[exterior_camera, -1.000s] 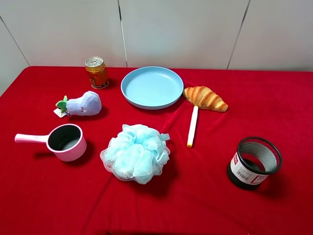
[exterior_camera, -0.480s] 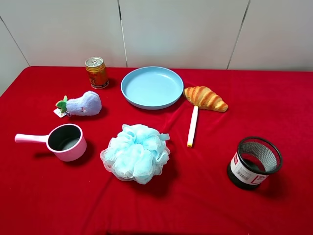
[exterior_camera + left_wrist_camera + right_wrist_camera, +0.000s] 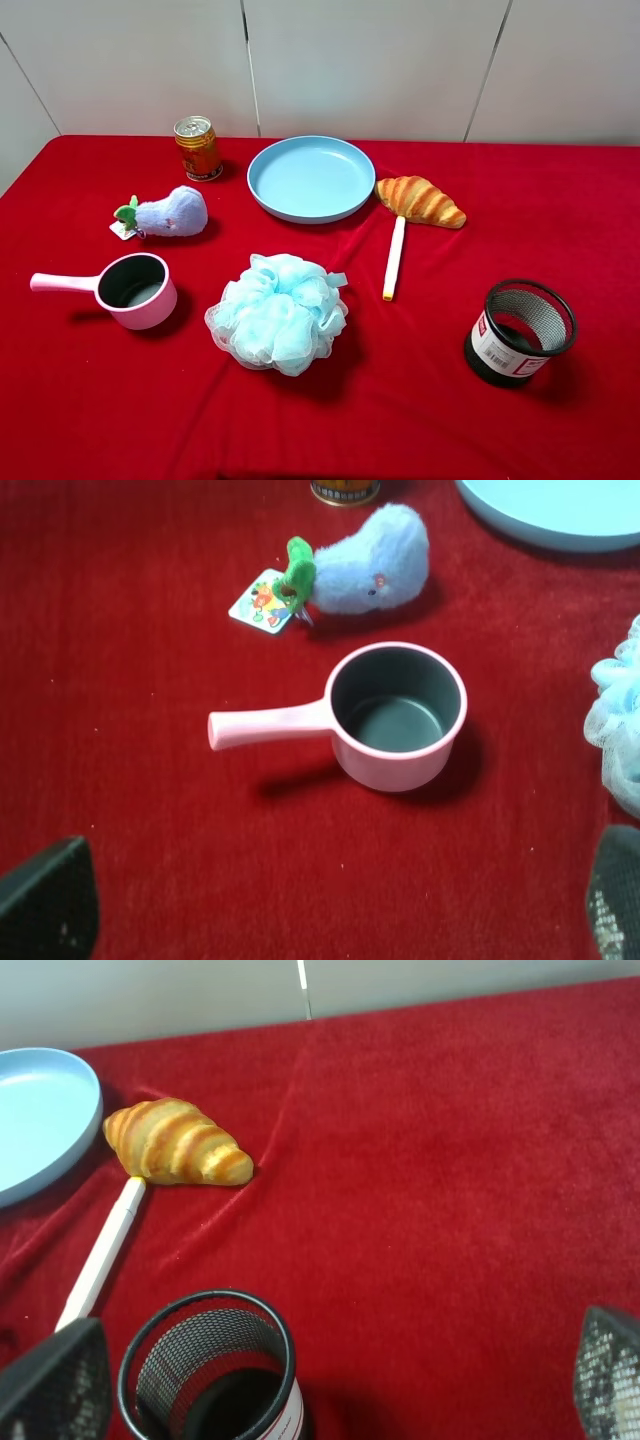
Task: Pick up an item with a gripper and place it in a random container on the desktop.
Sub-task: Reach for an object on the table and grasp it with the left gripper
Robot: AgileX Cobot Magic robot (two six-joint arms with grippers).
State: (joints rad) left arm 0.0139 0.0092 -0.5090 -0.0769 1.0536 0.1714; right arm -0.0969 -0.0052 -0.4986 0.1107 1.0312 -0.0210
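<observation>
The pale lavender plush eggplant [image 3: 172,213] with green top and white tag lies on the red desktop [image 3: 560,230] at the left, also in the left wrist view [image 3: 365,560]. The light-blue plate [image 3: 311,178] sits empty at the back centre; its rim shows in both wrist views [image 3: 560,520] [image 3: 40,1120]. Neither arm shows in the exterior view. My left gripper [image 3: 330,900] is open and empty, its fingertips [image 3: 45,895] spread wide, on the near side of the pink saucepan. My right gripper [image 3: 330,1380] is open and empty by the black mesh cup.
A pink saucepan [image 3: 135,290] stands front left, a light-blue bath pouf [image 3: 278,312] in the middle, a black mesh cup [image 3: 518,330] at the right. A can [image 3: 198,148], a croissant [image 3: 420,200] and a white pen [image 3: 394,258] lie near the plate.
</observation>
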